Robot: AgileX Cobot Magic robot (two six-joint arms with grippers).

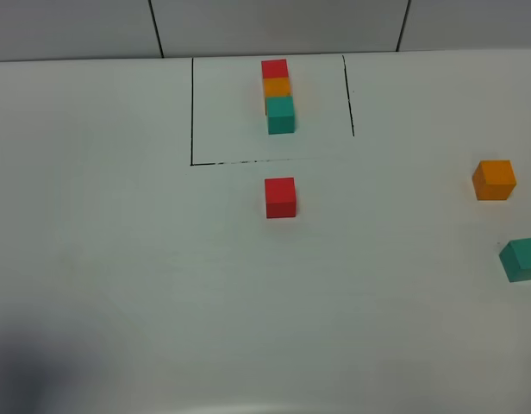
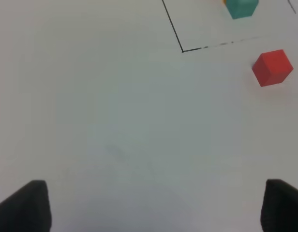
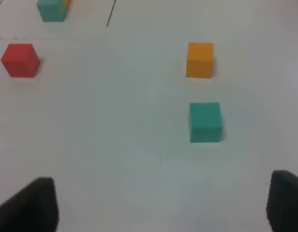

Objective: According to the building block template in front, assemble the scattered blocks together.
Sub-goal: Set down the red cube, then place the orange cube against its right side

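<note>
The template (image 1: 277,93) is a joined row of red, orange and teal-green cubes inside a black-lined box at the far middle of the table. A loose red cube (image 1: 280,197) sits just in front of that box. A loose orange cube (image 1: 494,180) and a loose teal-green cube (image 1: 522,259) lie at the right edge. My left gripper (image 2: 154,208) is open and empty, well short of the red cube (image 2: 272,68). My right gripper (image 3: 161,205) is open and empty, with the teal-green cube (image 3: 205,122) ahead of it and the orange cube (image 3: 200,59) beyond. Neither gripper shows in the exterior high view.
The black-lined box (image 1: 192,112) marks the template area on the white table (image 1: 119,259). A tiled wall (image 1: 76,26) stands behind the table. A dark shadow (image 1: 33,371) lies at the front left corner.
</note>
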